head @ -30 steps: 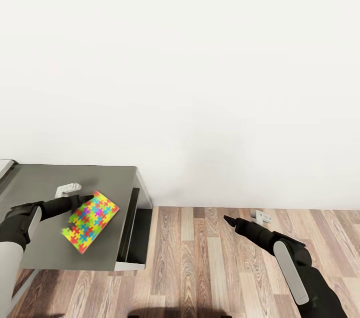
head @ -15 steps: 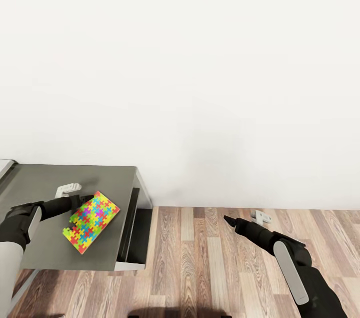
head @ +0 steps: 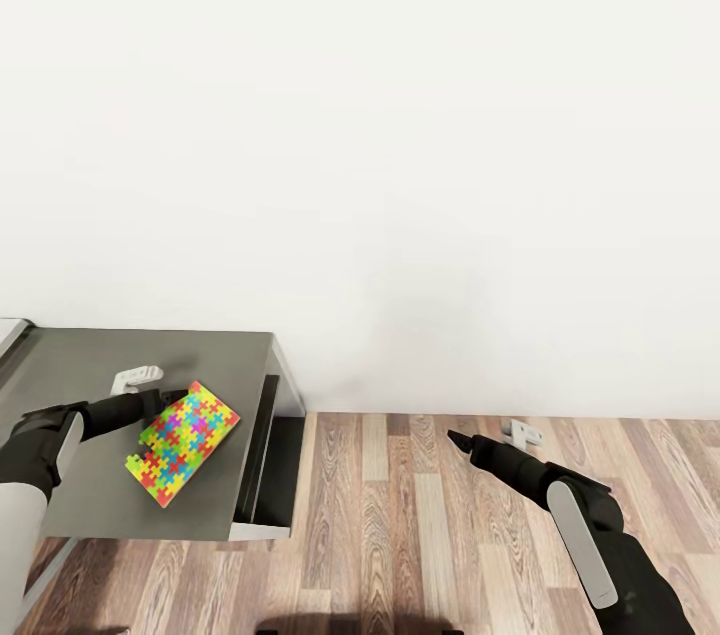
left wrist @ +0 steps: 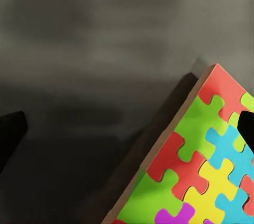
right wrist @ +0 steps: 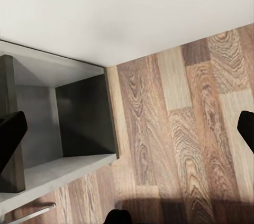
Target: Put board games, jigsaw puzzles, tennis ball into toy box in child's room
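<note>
On bench [head: 90, 495], near its right end: one puzzle [head: 181, 441], multicoloured, one edge raised off the grey top. Left end effector [head: 160, 402] at puzzle's edge, fingers spread wide, one dark fingertip [left wrist: 246, 128] over the pieces. Right end effector [head: 458, 439] over wood floor [head: 400, 515], fingers wide, holding nothing.

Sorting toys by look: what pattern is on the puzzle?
Interlocking red, green, yellow, blue pieces on the jigsaw puzzle; clearest in left wrist view.

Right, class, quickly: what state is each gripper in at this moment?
Left gripper: open, at the edge of the jigsaw puzzle, not gripping it.
Right gripper: open, empty, over the floor.
</note>
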